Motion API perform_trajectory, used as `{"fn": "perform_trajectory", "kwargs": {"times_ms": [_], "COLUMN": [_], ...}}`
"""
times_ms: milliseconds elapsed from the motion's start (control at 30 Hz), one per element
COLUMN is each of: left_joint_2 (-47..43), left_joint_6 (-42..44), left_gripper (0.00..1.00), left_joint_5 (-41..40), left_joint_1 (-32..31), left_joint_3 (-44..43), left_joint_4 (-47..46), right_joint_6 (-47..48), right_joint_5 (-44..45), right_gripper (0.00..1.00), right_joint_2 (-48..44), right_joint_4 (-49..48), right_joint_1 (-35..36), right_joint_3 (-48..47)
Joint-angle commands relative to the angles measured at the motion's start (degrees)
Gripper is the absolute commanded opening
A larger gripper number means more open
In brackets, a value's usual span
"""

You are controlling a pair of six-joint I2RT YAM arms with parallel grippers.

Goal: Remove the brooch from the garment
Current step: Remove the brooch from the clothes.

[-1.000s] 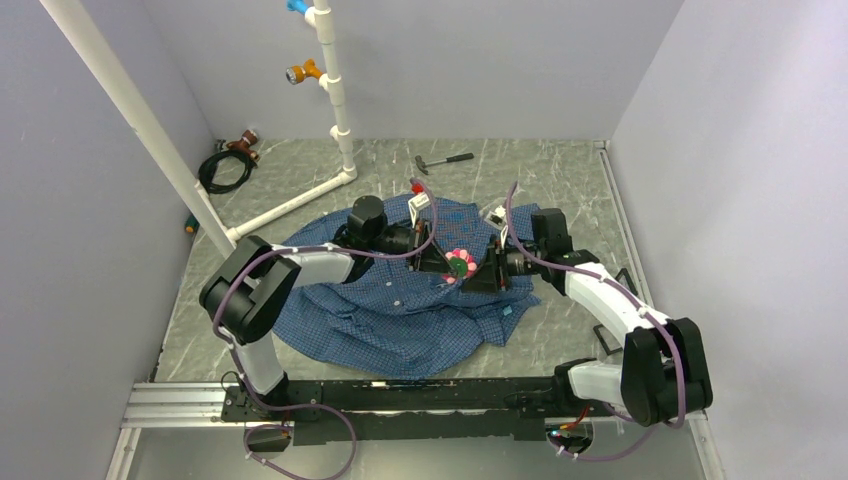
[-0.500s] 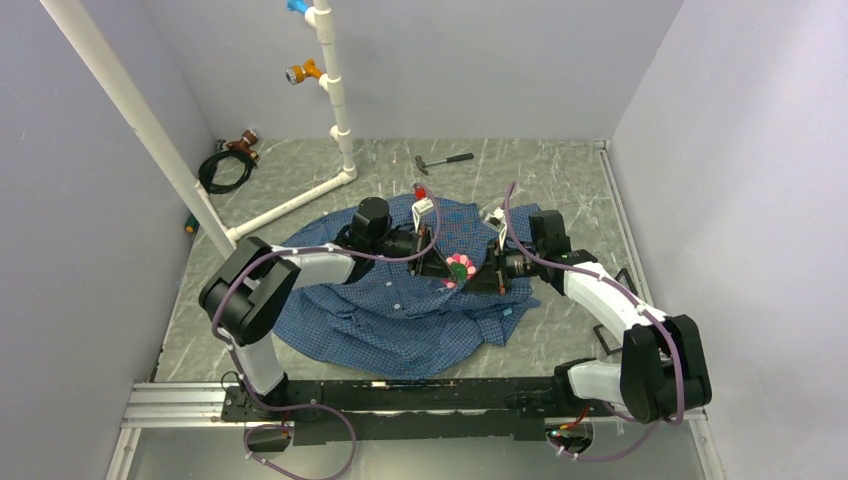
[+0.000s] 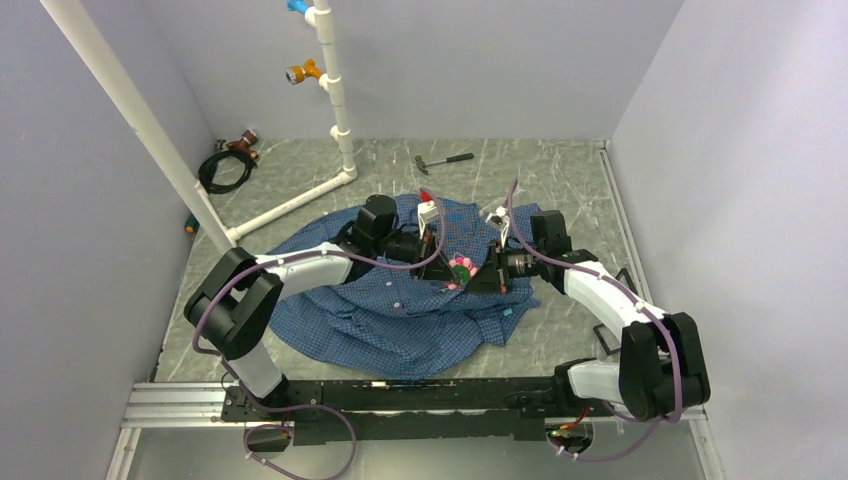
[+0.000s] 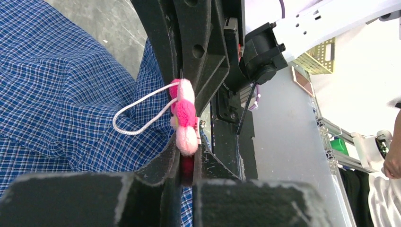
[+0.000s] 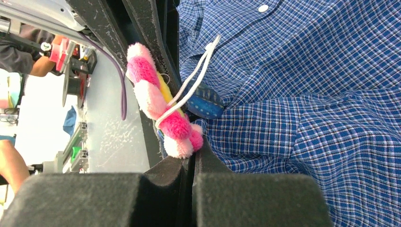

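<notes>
The garment (image 3: 400, 310), a blue checked shirt, lies crumpled on the grey floor. The brooch (image 3: 460, 267), a fuzzy pink flower, stands edge-on above it between both grippers. In the left wrist view the brooch (image 4: 185, 113) sits in my left gripper (image 4: 187, 158), which is shut on its lower rim; a white cord loop (image 4: 137, 118) hangs against the garment (image 4: 61, 94). My right gripper (image 5: 194, 153) is shut at the opposite rim of the brooch (image 5: 151, 94), right where it meets the garment (image 5: 307, 94). From above, the left gripper (image 3: 447, 268) and right gripper (image 3: 476, 270) face each other.
A white pipe frame (image 3: 335, 110) stands at the back left, with a slanted pipe (image 3: 150, 130) beside it. A small hammer (image 3: 445, 160) lies behind the shirt. A black cable coil (image 3: 225, 170) rests in the back left corner. Walls close in on three sides.
My right gripper has gone from partly open to shut at the brooch's rim. The left arm's elbow has shifted a little while its grip stayed shut on the brooch.
</notes>
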State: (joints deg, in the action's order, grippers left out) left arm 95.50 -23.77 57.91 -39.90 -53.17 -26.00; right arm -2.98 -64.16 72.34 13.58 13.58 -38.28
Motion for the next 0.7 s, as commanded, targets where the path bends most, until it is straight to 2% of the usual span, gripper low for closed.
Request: {"fn": "perform_trajectory", "kwargs": {"times_ms": [0, 300, 333, 400, 500, 567, 667], "left_joint_2": [-0.3, 1.2, 1.4, 1.7, 1.5, 1.7, 1.7], "left_joint_6": [2.0, 4.1, 4.3, 4.0, 2.4, 4.5, 7.0], "left_gripper": [0.13, 0.24, 0.22, 0.01, 0.0, 0.0, 0.0], "left_joint_5": [1.3, -0.2, 0.0, 2.2, 5.2, 6.6, 7.4], "left_joint_1": [-2.4, -2.4, -2.5, -2.3, -1.4, -1.0, -0.5], "left_joint_3": [-2.4, -4.0, -4.2, -4.0, -2.8, -4.2, -5.0], "left_joint_4": [5.2, 9.1, 9.3, 7.7, 3.9, 7.0, 9.4], "right_joint_6": [-1.2, -1.8, -1.8, -1.0, 5.3, 11.3, 20.5], "right_joint_5": [-2.6, -2.7, -2.8, -3.5, -4.6, -5.2, -5.9], "right_gripper": [0.0, 0.0, 0.0, 0.01, 0.24, 0.41, 0.53], "right_joint_2": [-0.5, -0.6, -0.5, -0.5, -0.5, -0.7, -0.8], "right_joint_4": [-6.3, -6.2, -6.0, -5.1, 0.4, 5.7, 13.4], "right_joint_1": [-0.2, -0.3, -0.2, -0.3, -0.8, -1.4, -2.1], "right_joint_3": [-1.5, -1.2, -1.2, -1.5, -3.2, -4.6, -7.5]}}
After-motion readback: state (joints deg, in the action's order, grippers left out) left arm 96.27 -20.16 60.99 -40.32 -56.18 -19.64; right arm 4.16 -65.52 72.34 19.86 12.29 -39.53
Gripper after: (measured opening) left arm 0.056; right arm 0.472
